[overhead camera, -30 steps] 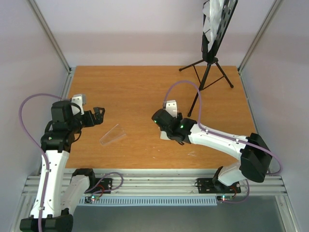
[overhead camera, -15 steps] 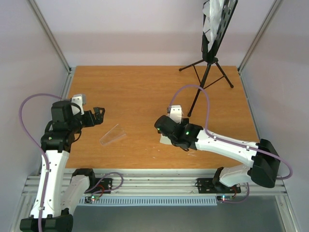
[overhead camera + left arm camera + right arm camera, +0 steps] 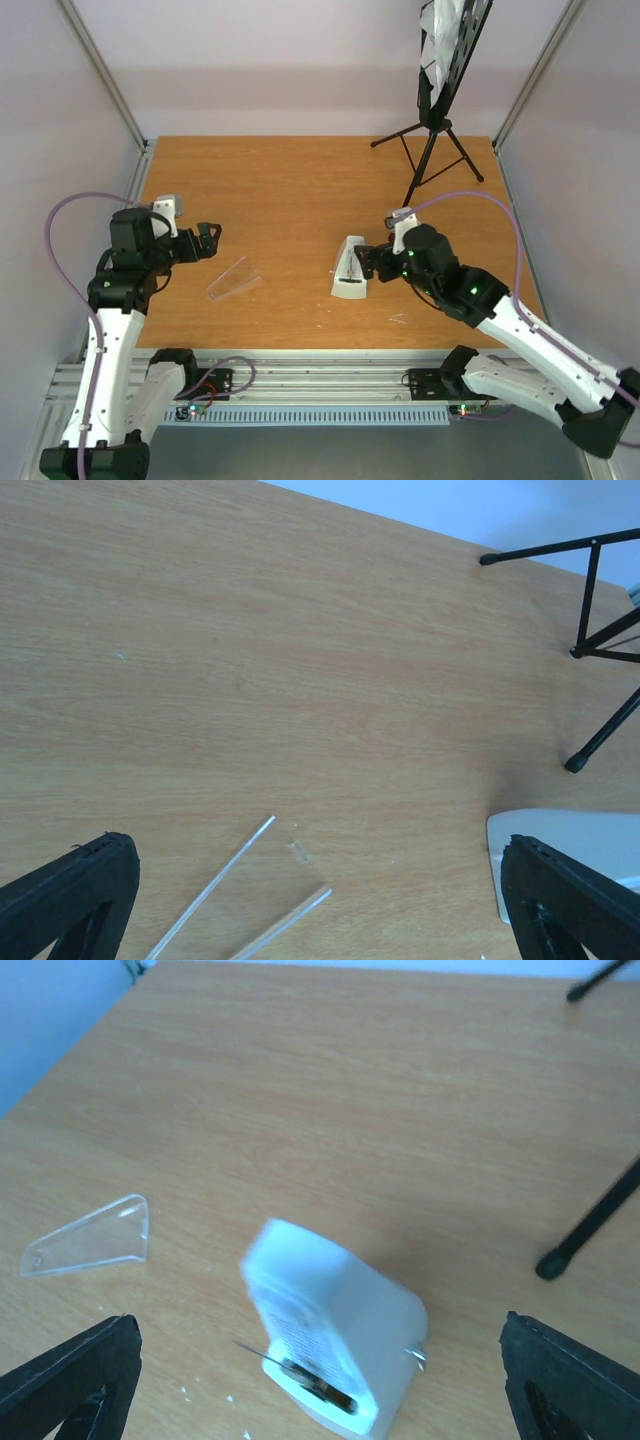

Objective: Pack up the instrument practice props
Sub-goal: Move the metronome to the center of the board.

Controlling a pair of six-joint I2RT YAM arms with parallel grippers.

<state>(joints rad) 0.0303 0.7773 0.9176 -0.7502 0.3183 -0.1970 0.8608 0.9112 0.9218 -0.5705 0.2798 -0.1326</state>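
So the metronome (image 3: 350, 270) is standing upright on the table (image 3: 280, 180), roughly mid-table toward the near edge, with its front uncovered. The right gripper (image 3: 371, 262) is just beside it on the right, not touching, jaws spread wide with nothing in them. The clear cover (image 3: 233, 279) lies flat well off to the metronome's left. Its long axis runs diagonally, with the narrow tip pointing near-left and the wide end aimed roughly back at the metronome.

The left gripper (image 3: 207, 240) hovers close to the cover, just behind it, also wide open and empty. That makes the left arm the obvious one for the cover, reaching forward and down. The music stand (image 3: 432, 150) with its sheet music (image 3: 440, 35) is at the far right corner, untouched.
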